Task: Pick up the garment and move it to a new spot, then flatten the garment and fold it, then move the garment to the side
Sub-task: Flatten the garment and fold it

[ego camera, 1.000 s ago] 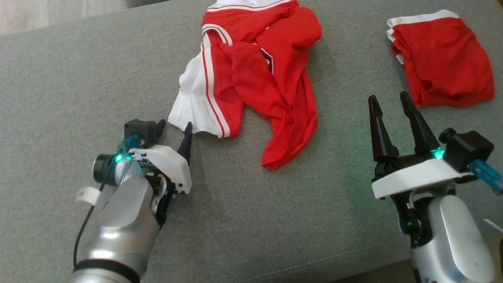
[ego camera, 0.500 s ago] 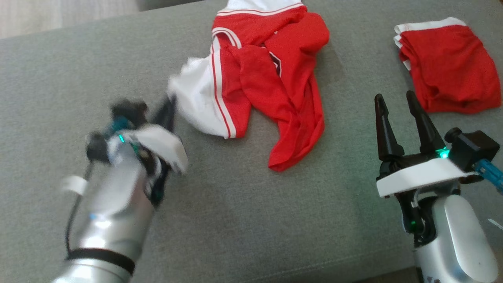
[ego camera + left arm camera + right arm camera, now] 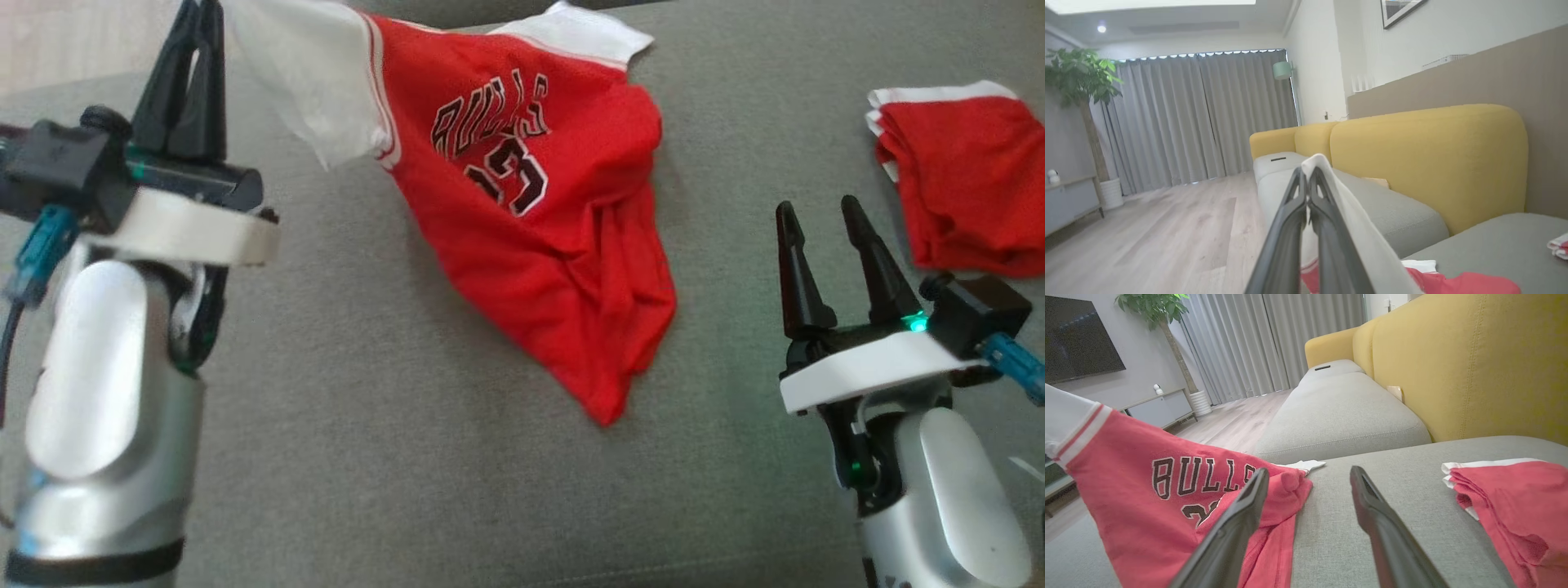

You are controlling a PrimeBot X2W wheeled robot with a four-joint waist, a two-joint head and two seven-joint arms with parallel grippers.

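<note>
The left gripper [image 3: 200,16], at the upper left of the head view, is pinched tight on the white edge of the jersey [image 3: 531,269]. The jersey hangs from it slantwise across the upper middle, its lower red part resting on the grey sofa [image 3: 367,474]. The right gripper [image 3: 818,208], lower right, stands spread wide and empty. A folded garment [image 3: 963,188] lies at the upper right.

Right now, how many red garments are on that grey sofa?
2. A red-and-white Bulls jersey hangs from the left gripper, its lower end on the grey sofa seat. A folded red garment with white trim lies farther right. Its folds could hide another.
</note>
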